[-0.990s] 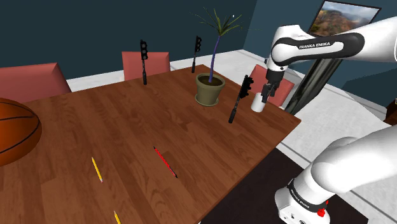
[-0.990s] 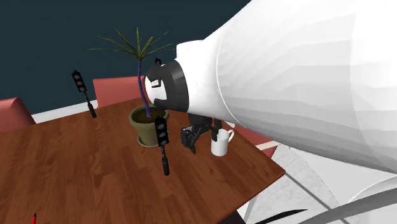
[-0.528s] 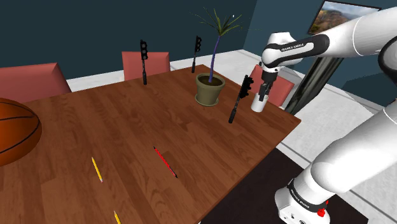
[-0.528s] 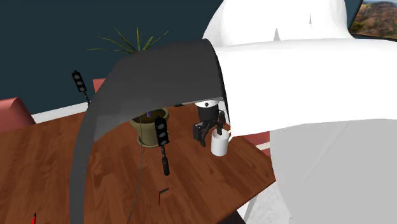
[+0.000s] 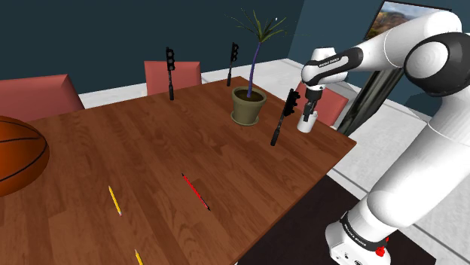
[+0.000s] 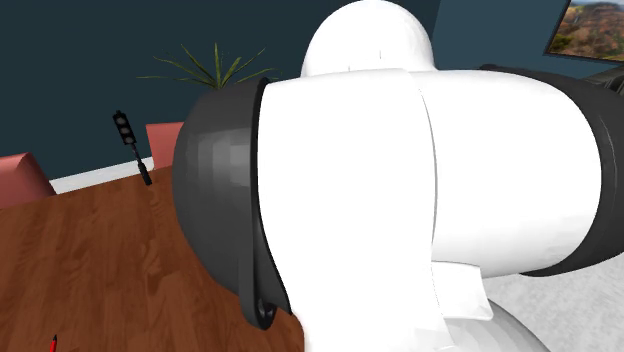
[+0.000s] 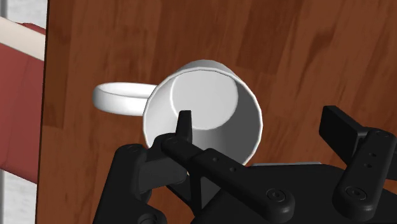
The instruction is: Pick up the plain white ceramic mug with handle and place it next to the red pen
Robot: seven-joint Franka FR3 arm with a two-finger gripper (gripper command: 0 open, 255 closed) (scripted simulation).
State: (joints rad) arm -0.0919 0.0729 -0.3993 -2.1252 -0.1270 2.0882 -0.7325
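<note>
Tabletop [image 5: 151,143] of brown wood carries, straight beneath the end effector [image 7: 262,124], the upright white mug [image 7: 203,111], one finger of the released pair over its mouth and one outside the wall opposite the handle [image 7: 118,102], while the red pen [image 5: 196,191] lies well apart from the end effector.

Mug [image 5: 303,126] on table [image 5: 151,143] corner, shoulder view's right of pot [image 5: 247,110]; pen [image 5: 195,191] well apart.

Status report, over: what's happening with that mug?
Gripper open, straddling the rim. White mug upright, not yet gripped. Black traffic-light post close beside it.
</note>
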